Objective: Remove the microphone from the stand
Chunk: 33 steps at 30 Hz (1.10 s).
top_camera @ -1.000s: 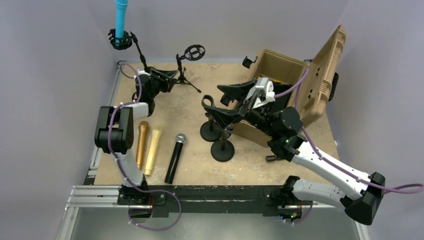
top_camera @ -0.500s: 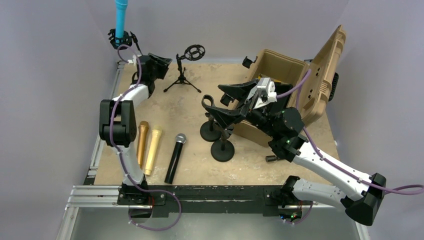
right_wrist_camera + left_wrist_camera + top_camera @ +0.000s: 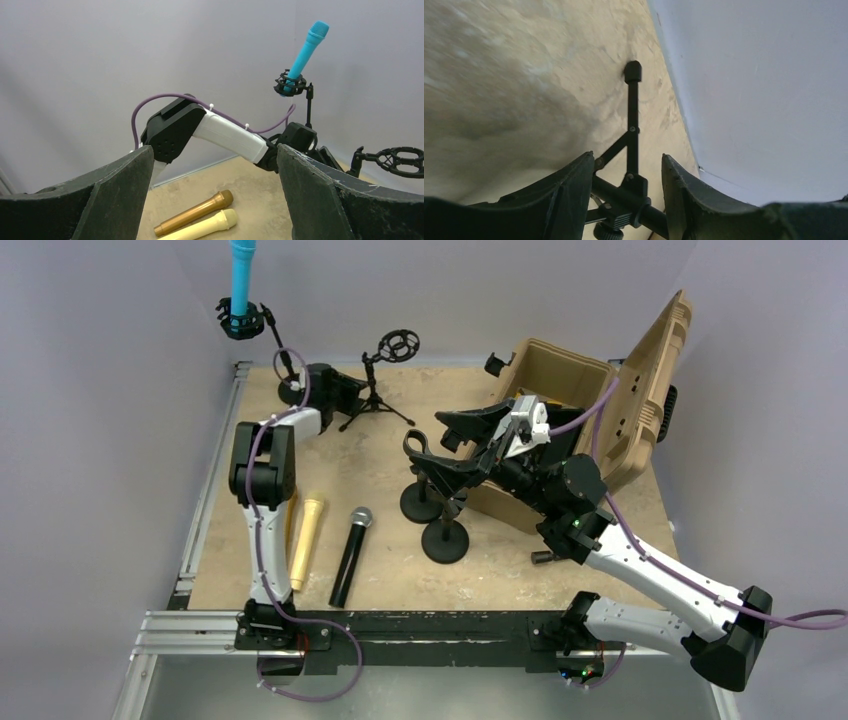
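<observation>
The blue microphone stands upright in a black shock mount on its stand at the back left corner; it also shows in the right wrist view. My left gripper is low at the back, to the right of that stand. It is open, its fingers straddling the lower post of a second black tripod stand with an empty mount. My right gripper is wide open and empty at mid-table, well away from the microphone.
Gold, cream and black microphones lie at the front left. Two round-base stands stand under my right gripper. An open tan case fills the back right. The back wall is close behind my left gripper.
My left arm has come down at the back, beside the empty tripod stand, which has shifted slightly right. My right arm has not moved.
</observation>
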Available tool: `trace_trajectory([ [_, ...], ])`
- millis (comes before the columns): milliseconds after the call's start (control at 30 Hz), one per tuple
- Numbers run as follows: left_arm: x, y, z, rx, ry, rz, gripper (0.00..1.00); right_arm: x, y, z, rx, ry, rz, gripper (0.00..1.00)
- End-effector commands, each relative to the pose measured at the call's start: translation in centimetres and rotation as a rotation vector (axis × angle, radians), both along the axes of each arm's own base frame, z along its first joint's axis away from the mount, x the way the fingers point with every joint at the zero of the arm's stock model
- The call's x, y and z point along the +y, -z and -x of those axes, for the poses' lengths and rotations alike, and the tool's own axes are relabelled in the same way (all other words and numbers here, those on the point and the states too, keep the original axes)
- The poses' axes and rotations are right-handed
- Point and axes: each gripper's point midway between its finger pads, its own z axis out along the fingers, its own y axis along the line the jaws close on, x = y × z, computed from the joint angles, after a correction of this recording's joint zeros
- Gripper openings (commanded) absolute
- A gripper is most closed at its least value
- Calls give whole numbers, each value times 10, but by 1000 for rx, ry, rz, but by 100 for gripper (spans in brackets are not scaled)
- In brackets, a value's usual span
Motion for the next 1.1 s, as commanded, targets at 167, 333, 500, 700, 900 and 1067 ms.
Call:
trace_trajectory([
  [167, -119, -15, 34, -18, 237, 110, 50, -11, -29, 9, -37, -1, -67, 90],
  [333, -150, -9, 55, -6, 302, 114, 49, -16, -31, 12, -39, 3, -78, 90],
  [500, -152, -21, 66, -28, 352, 98, 49, -23, -33, 17, -45, 9, -91, 90],
  [700, -106, -52, 84, -54, 272, -38, 52, -24, -35, 19, -56, 3, -99, 90],
  [900, -46, -110, 110, -121, 230, -283, 54, -27, -36, 21, -71, 4, -112, 91],
  [1067, 10, -161, 135, -225, 165, -458, 55, -25, -36, 23, -88, -8, -112, 91],
])
